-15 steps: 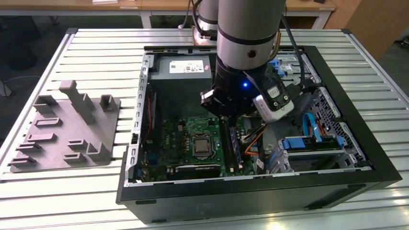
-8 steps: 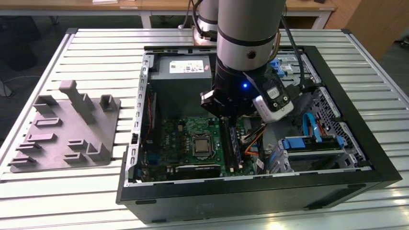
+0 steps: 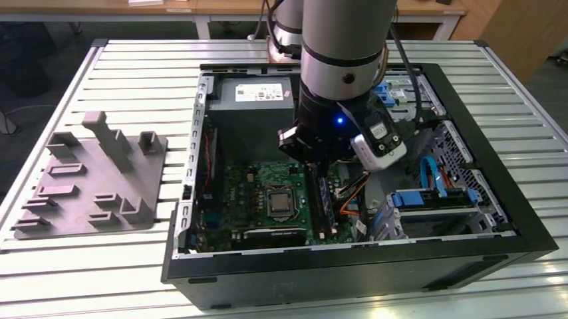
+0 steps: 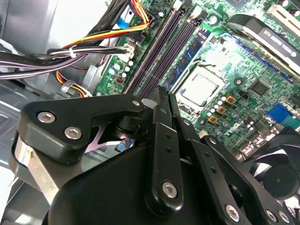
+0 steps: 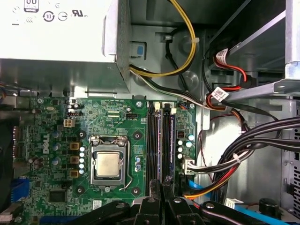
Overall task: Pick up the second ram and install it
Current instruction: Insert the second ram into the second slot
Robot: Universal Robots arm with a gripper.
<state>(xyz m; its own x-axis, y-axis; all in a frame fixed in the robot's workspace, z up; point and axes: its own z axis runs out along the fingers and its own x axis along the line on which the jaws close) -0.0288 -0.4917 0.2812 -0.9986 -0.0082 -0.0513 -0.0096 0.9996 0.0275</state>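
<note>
Arm (image 3: pixel 342 60) upright, reaching straight down into open computer case (image 3: pixel 497 219) lying on slatted table (image 3: pixel 133 60). Gripper (image 3: pixel 318 167) low over motherboard (image 5: pixel 56 140), directly above the bank of memory slots; in both wrist views fingers (image 4: pixel 161 101) pressed together, clenched with nothing seen between them. Second ram (image 5: pixel 168 136) standing on edge in that bank, between processor socket (image 5: pixel 108 164) and cable bundle (image 5: pixel 253 140), just beyond the fingertips; seen as a blue-green strip (image 4: pixel 187 61) in the second wrist view and as a dark strip (image 3: pixel 325 199) below the gripper in the exterior view. White printed label (image 3: pixel 262 92) on power supply; small stickers on the cables. Grey moulded fixture (image 3: pixel 89 179) on table toward the exterior view's left, close beside case.
</note>
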